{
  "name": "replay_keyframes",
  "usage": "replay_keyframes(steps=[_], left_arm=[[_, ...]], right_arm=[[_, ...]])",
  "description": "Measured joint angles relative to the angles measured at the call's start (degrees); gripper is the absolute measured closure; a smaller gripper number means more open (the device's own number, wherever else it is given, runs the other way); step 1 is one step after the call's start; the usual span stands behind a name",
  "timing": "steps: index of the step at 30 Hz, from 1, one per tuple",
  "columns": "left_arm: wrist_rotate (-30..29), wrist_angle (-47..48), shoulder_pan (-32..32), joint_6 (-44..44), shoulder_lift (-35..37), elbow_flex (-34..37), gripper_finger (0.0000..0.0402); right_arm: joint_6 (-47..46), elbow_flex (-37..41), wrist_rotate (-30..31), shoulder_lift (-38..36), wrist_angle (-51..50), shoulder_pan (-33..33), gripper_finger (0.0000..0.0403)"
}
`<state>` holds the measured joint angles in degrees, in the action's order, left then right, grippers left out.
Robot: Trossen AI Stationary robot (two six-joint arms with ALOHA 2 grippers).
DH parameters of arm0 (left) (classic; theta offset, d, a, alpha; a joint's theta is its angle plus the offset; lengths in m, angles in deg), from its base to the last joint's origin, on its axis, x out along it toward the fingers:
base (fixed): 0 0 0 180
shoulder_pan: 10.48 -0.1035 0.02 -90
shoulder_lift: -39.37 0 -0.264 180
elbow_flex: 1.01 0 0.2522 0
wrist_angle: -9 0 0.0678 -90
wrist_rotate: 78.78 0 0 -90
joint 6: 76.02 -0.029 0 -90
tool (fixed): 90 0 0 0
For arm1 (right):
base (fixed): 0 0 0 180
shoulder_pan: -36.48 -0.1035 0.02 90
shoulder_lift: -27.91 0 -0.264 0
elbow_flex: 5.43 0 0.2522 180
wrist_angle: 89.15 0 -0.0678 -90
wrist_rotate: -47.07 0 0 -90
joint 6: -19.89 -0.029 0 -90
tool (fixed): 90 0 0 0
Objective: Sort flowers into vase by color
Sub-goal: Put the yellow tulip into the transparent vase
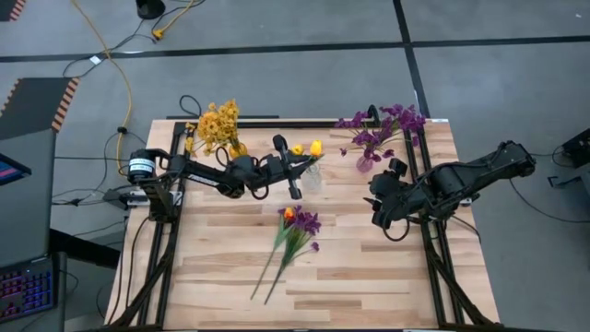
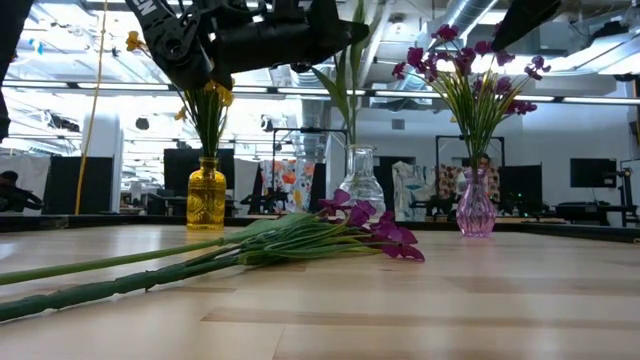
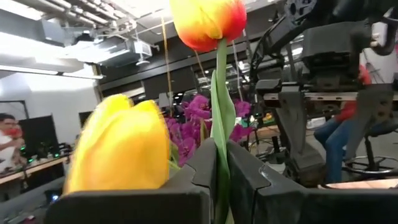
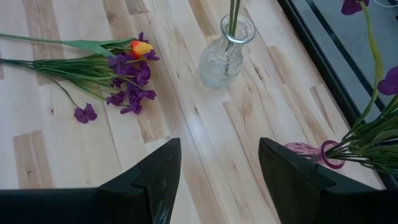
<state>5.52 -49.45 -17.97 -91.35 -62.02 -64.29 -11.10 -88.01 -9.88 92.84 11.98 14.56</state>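
Observation:
A clear vase (image 1: 312, 177) stands at the table's far middle with two yellow-orange tulips (image 1: 316, 148) rising from it. My left gripper (image 3: 222, 162) reaches to it from the table's left and is shut on one tulip's stem. A yellow vase (image 2: 206, 195) holds fluffy yellow flowers (image 1: 218, 124). A pink vase (image 2: 475, 205) holds purple flowers (image 1: 387, 124). More purple flowers and an orange tulip (image 1: 293, 229) lie flat on the table. My right gripper (image 4: 219, 162) hangs open above the table's right side, touching nothing. My left gripper pinches the green stem (image 3: 221, 134) of the orange-tipped tulip between its two fingers (image 3: 205, 165), well below the bud (image 3: 208, 18). The fingers come from the table's left, slanting slightly upward, and lie across the upright stem. The stem's lower end stands in the clear vase's mouth (image 4: 235, 28).
Black rails (image 1: 433, 231) run along the table's left, right and far edges. The flowers on the table (image 2: 300, 238) stretch their long stems toward the near left. Bare wood lies near the front edge and between the clear and pink vases.

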Motion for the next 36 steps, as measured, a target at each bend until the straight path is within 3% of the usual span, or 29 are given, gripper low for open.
replay_keyframes(steps=[6, 36], left_arm=[[-3.8, 1.4, 0.0, 0.1, 0.0, 0.0, 0.0355], [-3.8, 2.1, 0.4, 1.7, 0.0, 0.0, 0.0211]], right_arm=[[0.0, 0.0, 0.0, 0.0, 0.0, 0.0, 0.0159], [0.0, 0.0, 0.0, 0.0, 0.0, 0.0, 0.0159]])
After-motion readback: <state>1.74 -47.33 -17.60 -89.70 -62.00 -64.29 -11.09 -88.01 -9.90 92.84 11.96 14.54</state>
